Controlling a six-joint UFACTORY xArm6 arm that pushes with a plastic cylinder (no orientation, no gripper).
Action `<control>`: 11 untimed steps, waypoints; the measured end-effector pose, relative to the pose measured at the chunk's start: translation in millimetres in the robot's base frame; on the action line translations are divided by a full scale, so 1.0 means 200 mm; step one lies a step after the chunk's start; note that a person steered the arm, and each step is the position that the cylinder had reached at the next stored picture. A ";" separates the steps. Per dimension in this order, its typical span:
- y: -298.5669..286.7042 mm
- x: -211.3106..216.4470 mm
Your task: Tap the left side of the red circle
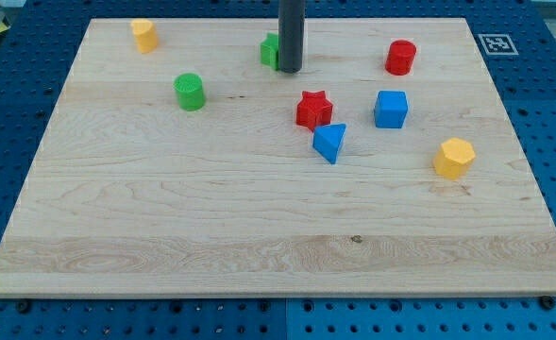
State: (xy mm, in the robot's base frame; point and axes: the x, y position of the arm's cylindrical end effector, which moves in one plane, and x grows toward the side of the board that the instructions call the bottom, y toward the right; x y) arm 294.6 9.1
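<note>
Now my tip [290, 70] beside green block [270, 49] (partly hidden), red circle [401, 58] well apart rightward.

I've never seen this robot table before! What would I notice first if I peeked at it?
You'd likely spot the dark rod coming down from the view's top, with my tip right beside a green block it partly hides. Next, the bright cluster in the middle: a red star touching a blue triangle, with a blue cube to their right. The red circle stands alone toward the view's top right, well to the right of my tip.
</note>
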 end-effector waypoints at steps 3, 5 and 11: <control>-0.14 -0.11; -0.28 -0.09; 0.34 0.16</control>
State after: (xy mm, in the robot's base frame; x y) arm 327.1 76.3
